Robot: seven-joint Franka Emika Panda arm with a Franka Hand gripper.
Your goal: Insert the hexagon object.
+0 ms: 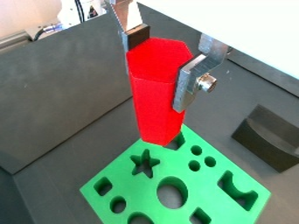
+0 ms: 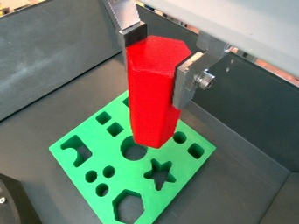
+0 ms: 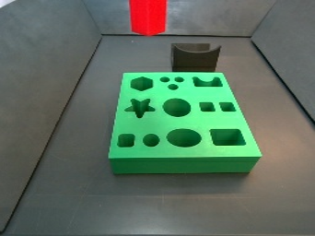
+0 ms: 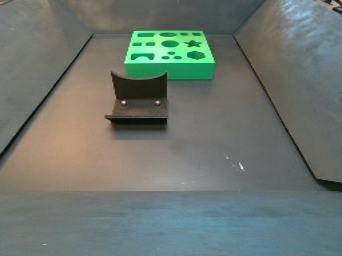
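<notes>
My gripper (image 1: 162, 66) is shut on the hexagon object (image 1: 155, 92), a tall bright red faceted peg held upright by its upper end between the silver fingers (image 1: 190, 80). Both wrist views show this grip; the gripper (image 2: 160, 61) holds the peg (image 2: 152, 96) hanging above the green block (image 2: 84, 131), apart from it. In a side view only the peg's lower part (image 3: 147, 17) shows at the frame's top, high above the block (image 3: 185, 159); the gripper is out of that view. The block has several shaped holes, one a hexagon-like hole (image 2: 128, 208).
A dark grey curved block (image 3: 194, 55) stands on the floor just beyond the green block and also shows in a wrist view (image 1: 268, 136) and a side view (image 4: 136, 100). Dark sloping walls (image 3: 68, 83) enclose the floor. The green block (image 4: 171, 53) lies in the middle of the floor.
</notes>
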